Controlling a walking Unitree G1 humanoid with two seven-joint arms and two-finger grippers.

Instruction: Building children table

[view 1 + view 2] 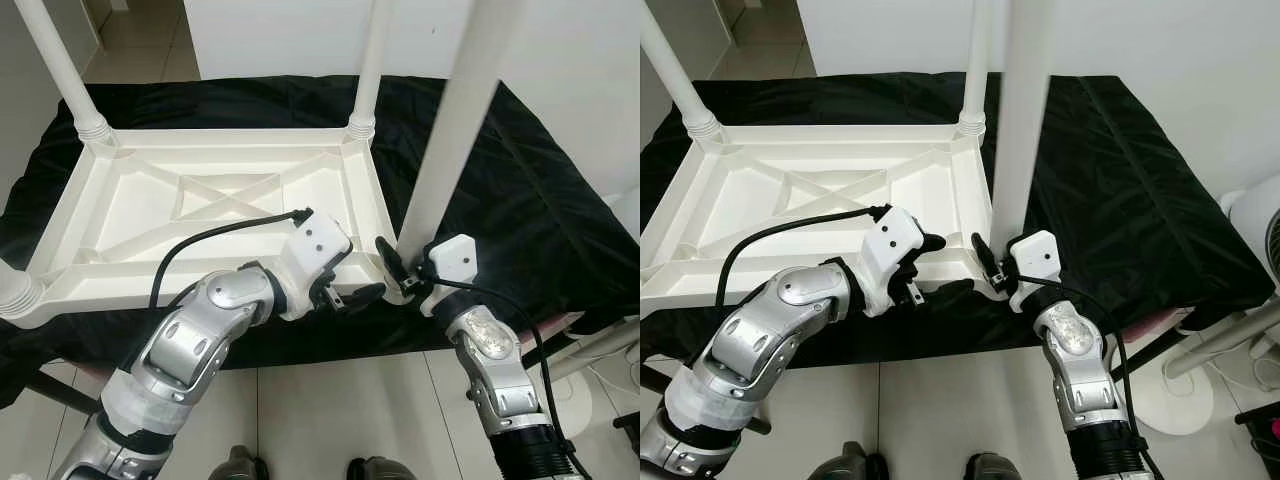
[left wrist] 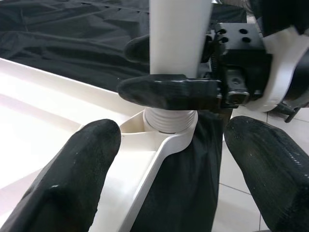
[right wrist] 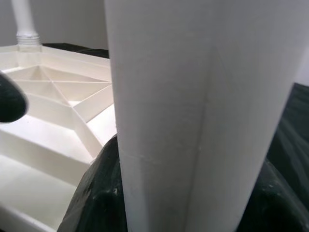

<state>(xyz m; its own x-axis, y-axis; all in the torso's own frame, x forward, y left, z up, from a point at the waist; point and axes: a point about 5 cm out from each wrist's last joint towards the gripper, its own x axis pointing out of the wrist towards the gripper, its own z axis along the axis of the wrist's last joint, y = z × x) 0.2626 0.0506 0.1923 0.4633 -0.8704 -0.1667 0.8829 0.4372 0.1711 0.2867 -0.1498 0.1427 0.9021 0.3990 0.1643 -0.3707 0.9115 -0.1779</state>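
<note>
table top (image 1: 230,200): white plastic, upside down, ribbed underside up with an X brace, lying flat on black cloth | far legs (image 1: 368,60): two white round tubes upright in their corner sockets | near-right leg (image 1: 455,110): white tube upright, ribbed foot seated in corner socket (image 2: 169,126) | near-left corner: ribbed collar of another leg (image 1: 15,292)

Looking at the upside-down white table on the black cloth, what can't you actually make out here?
- Tops of the legs: cut off by the upper edge in both eye views, including the near-right leg that the right hand grips.
- How far that leg's threaded end sits in its corner socket: hidden inside the socket, left wrist view.
- Near-left corner of the table: cut off by the left edge.
</note>
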